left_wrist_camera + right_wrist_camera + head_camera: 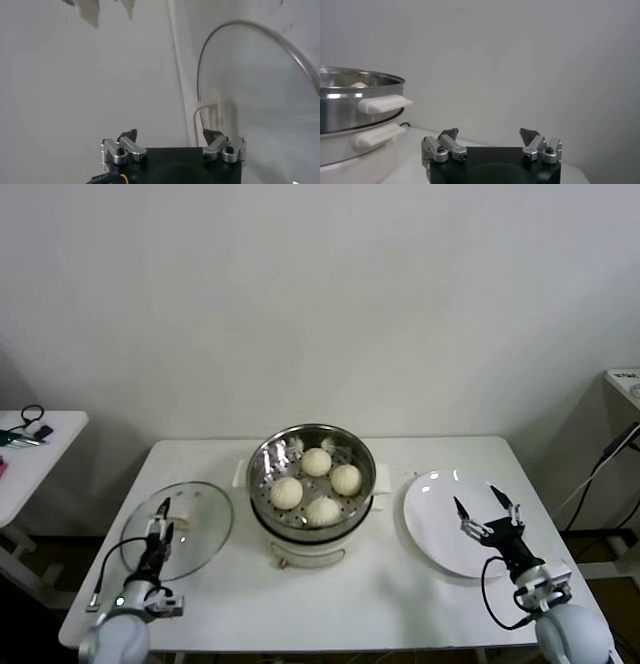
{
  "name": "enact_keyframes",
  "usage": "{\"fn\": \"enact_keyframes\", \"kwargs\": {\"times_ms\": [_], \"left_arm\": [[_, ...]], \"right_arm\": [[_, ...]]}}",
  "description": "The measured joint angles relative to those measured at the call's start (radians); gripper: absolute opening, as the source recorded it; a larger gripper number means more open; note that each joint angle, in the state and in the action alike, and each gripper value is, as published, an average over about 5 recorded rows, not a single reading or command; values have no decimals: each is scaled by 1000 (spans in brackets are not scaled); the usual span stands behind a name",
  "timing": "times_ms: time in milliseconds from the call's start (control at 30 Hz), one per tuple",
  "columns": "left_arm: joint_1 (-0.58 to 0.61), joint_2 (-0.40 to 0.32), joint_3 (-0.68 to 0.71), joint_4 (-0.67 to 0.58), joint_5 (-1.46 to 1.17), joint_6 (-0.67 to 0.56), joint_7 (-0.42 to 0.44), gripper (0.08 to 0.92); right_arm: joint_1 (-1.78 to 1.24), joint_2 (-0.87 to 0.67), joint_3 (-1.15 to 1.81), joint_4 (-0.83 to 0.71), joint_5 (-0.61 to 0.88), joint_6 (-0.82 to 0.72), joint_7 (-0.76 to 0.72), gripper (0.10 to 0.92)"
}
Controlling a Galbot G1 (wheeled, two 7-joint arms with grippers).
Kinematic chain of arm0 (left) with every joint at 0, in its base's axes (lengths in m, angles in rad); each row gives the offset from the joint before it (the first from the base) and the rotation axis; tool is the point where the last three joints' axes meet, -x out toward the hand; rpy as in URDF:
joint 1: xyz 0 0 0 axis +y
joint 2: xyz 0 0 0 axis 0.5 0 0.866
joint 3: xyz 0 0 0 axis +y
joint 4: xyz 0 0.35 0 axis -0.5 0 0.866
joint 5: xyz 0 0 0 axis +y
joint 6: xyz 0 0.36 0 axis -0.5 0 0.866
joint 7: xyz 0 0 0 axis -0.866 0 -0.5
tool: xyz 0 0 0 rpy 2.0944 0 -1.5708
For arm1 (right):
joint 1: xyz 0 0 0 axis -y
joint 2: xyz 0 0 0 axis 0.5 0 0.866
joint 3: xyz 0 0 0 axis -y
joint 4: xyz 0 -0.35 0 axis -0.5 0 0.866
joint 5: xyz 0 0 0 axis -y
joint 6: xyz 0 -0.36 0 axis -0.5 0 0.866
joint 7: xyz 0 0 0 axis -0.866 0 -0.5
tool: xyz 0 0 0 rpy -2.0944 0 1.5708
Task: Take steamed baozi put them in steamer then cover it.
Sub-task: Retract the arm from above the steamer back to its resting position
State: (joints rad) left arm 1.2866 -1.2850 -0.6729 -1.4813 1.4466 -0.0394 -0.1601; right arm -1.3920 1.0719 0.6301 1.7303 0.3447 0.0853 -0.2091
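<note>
- So all 4 baozi (pixel 316 483) are already sitting in the steamer (pixel 311 481), which is parked mid-table, a bit toward the back edge. Looks like only the covering step is left.
- The cover (pixel 179 529) lies flat on the table (pixel 380 599) near the left edge, just beside the steamer but not touching it as far as I can tell.
- Left gripper (pixel 160 519) hangs over the near side of the cover, fingers apart and holding nothing. In the left wrist view the glass rim curves right ahead of the open fingers, and the pale handle (pixel 209 111) sits beyond them.
- Right gripper (pixel 487 513) hovers over the plate (pixel 440 524) near the right edge, fingers spread wide, empty. Seems idle to me.
- What could go wrong, my guess: the handle is a narrow bar, so a grab that's off-centre could let the glass cover tilt or slip out. It's heavy-ish and smooth.
- Also, swinging it across too low could clip the steamer's rim or side handle (pixel 384 103) and shove the pot.
- Setting it down crooked would leave a gap, or press on a bun if one sits high.
- Count: 4 baozi, 1 steamer, 1 cover, 1 plate with nothing on it, 2 grippers.
</note>
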Motion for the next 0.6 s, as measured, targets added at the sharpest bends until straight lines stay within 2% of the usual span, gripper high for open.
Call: {"fn": "enact_keyframes", "kwargs": {"times_ms": [600], "left_arm": [[-125,3,23,132,-18,-15,-34,823]], "right_arm": [[-2,19,7,-29,-35,16,-15,823]]}}
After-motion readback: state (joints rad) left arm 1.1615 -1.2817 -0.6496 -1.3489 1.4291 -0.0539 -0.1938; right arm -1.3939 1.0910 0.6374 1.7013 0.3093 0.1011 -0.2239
